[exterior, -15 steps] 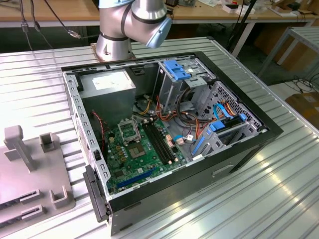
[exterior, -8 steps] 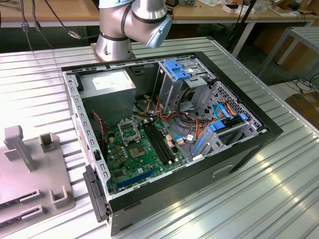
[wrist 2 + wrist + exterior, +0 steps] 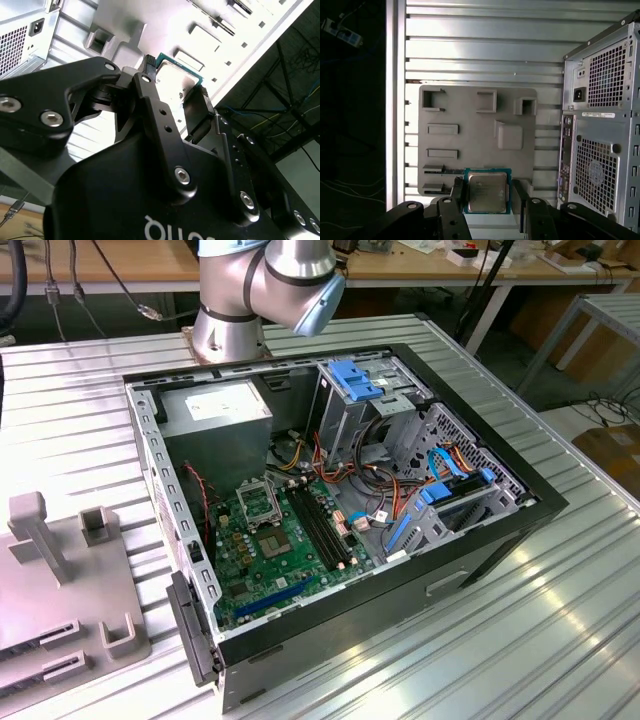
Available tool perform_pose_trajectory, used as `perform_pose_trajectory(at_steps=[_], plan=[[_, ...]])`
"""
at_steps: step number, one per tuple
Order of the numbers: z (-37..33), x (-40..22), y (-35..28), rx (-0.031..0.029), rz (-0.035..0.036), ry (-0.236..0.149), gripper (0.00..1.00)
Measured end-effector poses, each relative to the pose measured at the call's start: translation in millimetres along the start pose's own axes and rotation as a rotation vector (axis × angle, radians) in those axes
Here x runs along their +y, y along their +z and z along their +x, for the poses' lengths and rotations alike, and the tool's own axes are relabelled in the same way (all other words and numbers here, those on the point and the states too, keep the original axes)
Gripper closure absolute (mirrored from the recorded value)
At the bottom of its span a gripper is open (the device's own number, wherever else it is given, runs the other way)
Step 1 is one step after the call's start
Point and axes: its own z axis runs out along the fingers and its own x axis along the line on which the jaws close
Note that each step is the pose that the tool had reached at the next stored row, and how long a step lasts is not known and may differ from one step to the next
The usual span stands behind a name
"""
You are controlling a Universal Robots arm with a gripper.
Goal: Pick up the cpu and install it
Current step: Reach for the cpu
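- The gripper (image 3: 487,194) is closed narrowly on the cpu (image 3: 487,192). One black finger (image 3: 457,194) presses each of two opposite edges.
- In the first wrist view the cpu shows its flat silver-grey metal top, with a thin green border around it.
- The cpu is held up in the air, level, with its metal top facing that camera.
- Well below and beyond the cpu lies a grey fixture plate (image 3: 470,125) with raised blocks and recessed pockets. It rests on a ribbed metal table (image 3: 480,45).
- Beside the plate stands the perforated rear panel of a computer case (image 3: 605,125).
- The second wrist view looks along the black finger links from behind. There the cpu (image 3: 175,77) is clamped at the very tips of the gripper (image 3: 176,79), a fingertip (image 3: 200,107) against its edge.
- In the exterior view the computer case (image 3: 480,540) lies on its side with its cover off, in the middle of the table (image 3: 560,640).
- Inside the case is the green motherboard (image 3: 270,550), with a square metal socket frame (image 3: 262,502) and long black memory slots (image 3: 322,525) just beside the frame.
- The fixture plate (image 3: 60,590) is at the exterior view's left, apart from the case.
- The robot arm's (image 3: 260,290) silver base joints rise behind the case.
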Motion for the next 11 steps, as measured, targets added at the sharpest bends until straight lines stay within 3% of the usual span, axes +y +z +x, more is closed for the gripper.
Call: perform_pose_trajectory(at_steps=[11], plan=[[-16.0,-0.4,-0.1,0.0000,0.0003,0.000,0.53]])
